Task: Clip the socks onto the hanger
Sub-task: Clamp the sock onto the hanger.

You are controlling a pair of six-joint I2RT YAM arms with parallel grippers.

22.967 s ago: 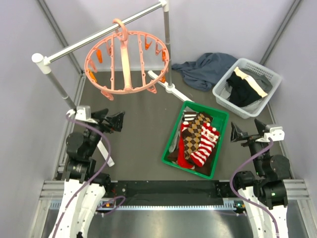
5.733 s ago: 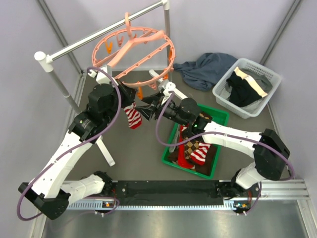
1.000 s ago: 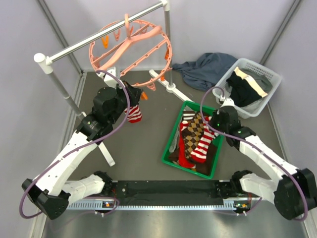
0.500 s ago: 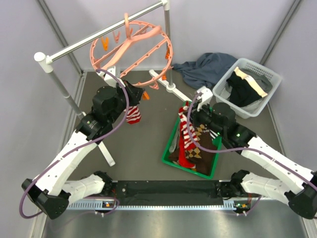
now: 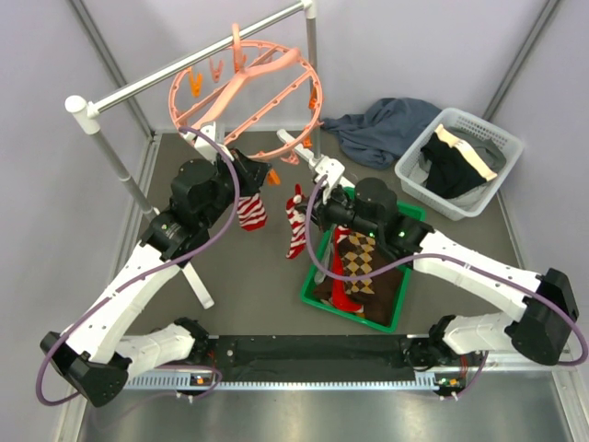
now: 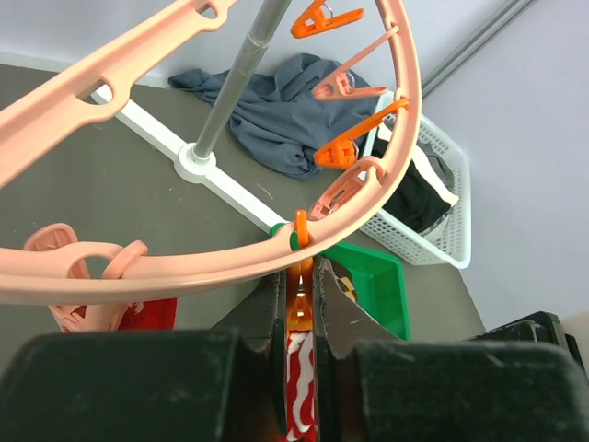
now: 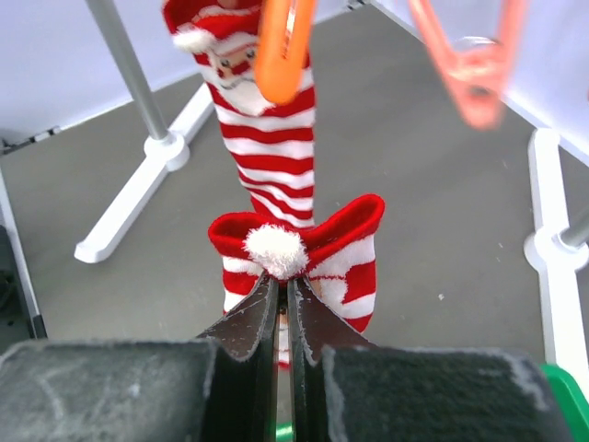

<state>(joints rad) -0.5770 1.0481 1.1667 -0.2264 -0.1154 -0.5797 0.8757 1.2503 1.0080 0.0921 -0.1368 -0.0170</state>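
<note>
Top external, two striped socks [image 5: 250, 212], one hanger [image 5: 247, 83]

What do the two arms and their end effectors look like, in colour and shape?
Both the left arm and the right arm have white links joined by bulky black joints. A purple cable loops loosely along each. The left end effector and the right end effector are black, with two flat fingers tapering to narrow tips.

Two white-shelled arms [image 5: 120, 299] with black joints, each trailed by a looping purple cable [image 5: 207, 132].
</note>
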